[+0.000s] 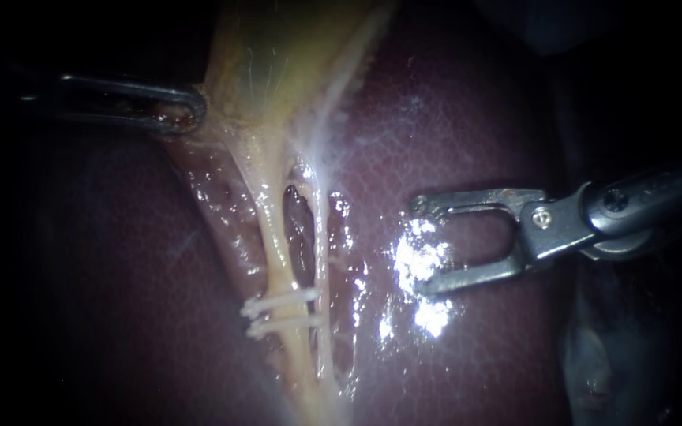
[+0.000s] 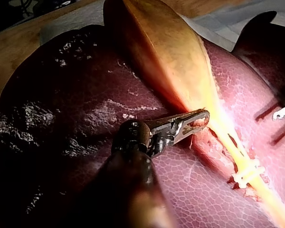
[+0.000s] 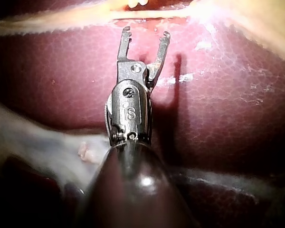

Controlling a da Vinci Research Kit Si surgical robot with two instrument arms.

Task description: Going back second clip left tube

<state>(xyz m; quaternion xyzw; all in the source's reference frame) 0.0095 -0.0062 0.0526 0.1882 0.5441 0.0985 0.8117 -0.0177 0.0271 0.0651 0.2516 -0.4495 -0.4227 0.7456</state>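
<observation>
my left instrument [image 1: 191, 109], a slim dark shaft ending in two narrow metal jaws, sits well up and to the left of the left tube. its jaws are clamped on the edge of the yellow-green, tapering gallbladder [image 1: 278, 55], right where it narrows; the left wrist view shows the same grip [image 2: 199, 118] with pale tissue pinched between the jaws. the gallbladder narrows downward into the left tube [image 1: 276, 237], a pale yellow, glistening cord. two small white clips [image 1: 282, 301] lie across the left tube low down, one just under the other, close but apart. just right of the left tube runs the right tube [image 1: 323, 252], a thinner whitish strand. further right of the left tube, apart from it, my right instrument [image 1: 421, 244] hangs over the dark red, wet liver [image 1: 467, 118]. its silver jaws are spread wide and hold nothing, as the right wrist view [image 3: 143, 33] confirms.
</observation>
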